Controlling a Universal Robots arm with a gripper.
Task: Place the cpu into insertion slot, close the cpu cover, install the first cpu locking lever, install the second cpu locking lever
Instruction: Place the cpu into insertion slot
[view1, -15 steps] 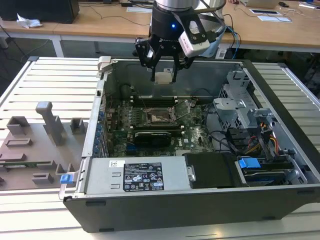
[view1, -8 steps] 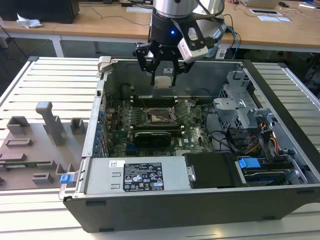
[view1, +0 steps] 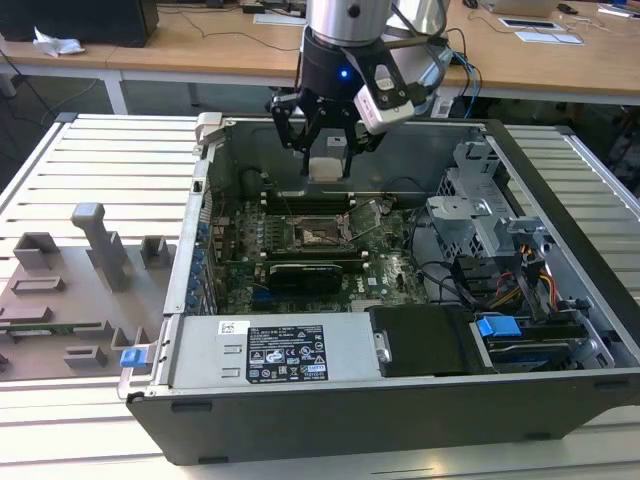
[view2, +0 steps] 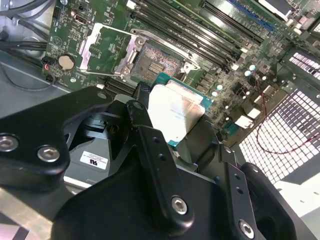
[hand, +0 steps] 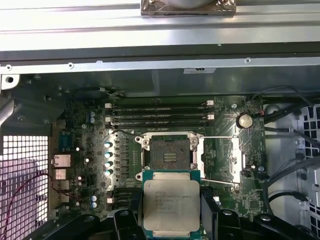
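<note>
cpu (hand: 171, 204) apparently above empty insertion slot (hand: 170, 153)

exterior view: we stand off the open case (view1: 330, 420), looking down at a slant over its near wall, far enough to take in nearly the whole case and the arm (view1: 345, 30) above. both wrist views ride close behind the gripper (hand: 172, 222), facing the board (hand: 225, 200). we see slot (hand: 170, 152) (view2: 160, 60) and cpu (hand: 171, 202) (view2: 175, 110) in both, from opposite sides.

Bright, even room light; glare whitens the cpu (view2: 175, 114).
</note>
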